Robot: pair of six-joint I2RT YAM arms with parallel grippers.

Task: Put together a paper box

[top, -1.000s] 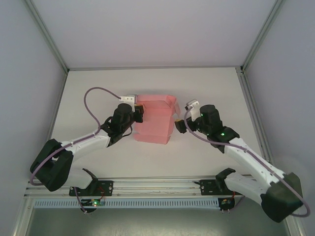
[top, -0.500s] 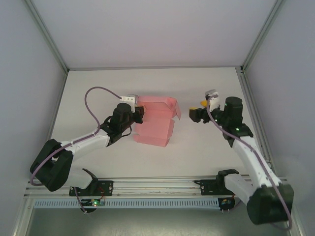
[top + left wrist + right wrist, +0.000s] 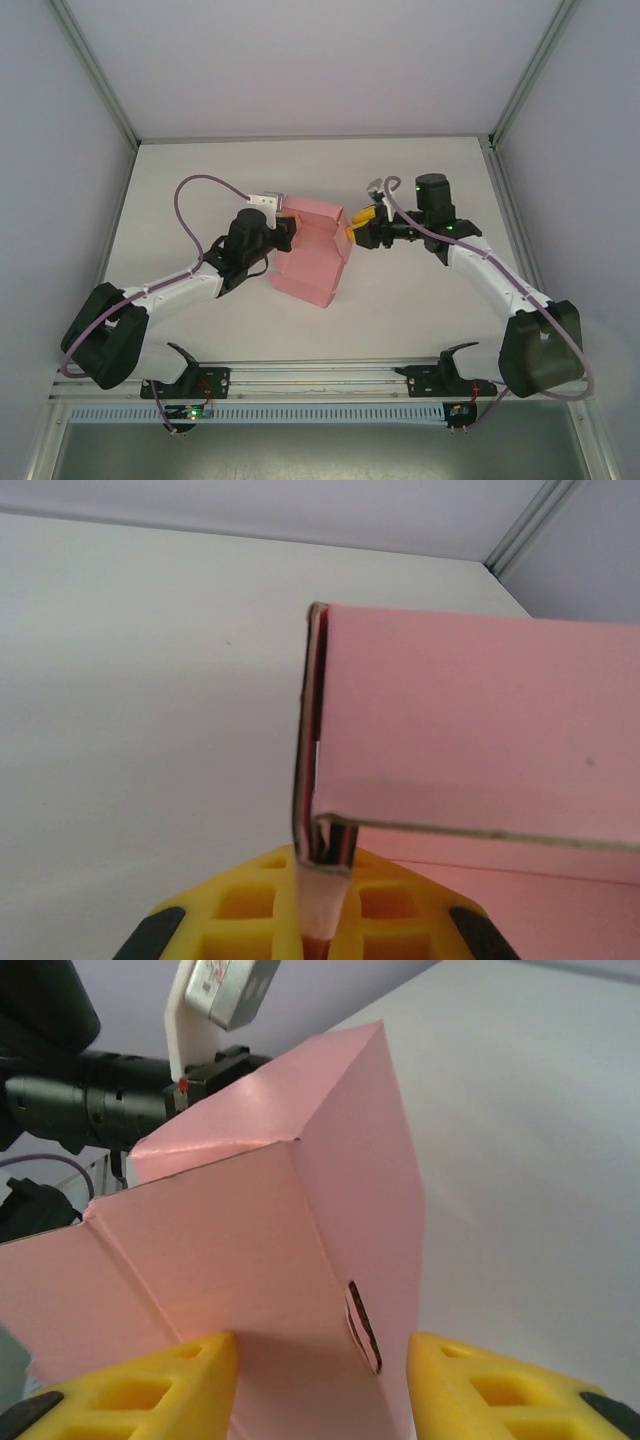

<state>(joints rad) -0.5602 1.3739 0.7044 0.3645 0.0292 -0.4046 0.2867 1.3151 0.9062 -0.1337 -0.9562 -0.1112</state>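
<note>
The left gripper is clamped on the left edge of the pink die-cut paper box. In the left wrist view its yellow ribbed fingers meet around a thin doubled fold at the corner of the box, with no gap beyond the paper itself. From that pinched corner one pink panel runs off to the right, well above the white table.

The right gripper sits at the far right corner of the box with its jaws about half open. In the right wrist view the two yellow fingers straddle a creased part of the box: a ridge rises between them, and a short dark slit in the paper lies nearer the right-hand finger. Whether either finger presses on the paper cannot be told.

The box is held half folded above the middle of the table, between the two arms, its near corner pointing towards the metal rail at the near edge. Bare table spreads on all sides: a wide strip to the far wall, open room left and right up to the grey side panels, and a band between the box and the rail.
</note>
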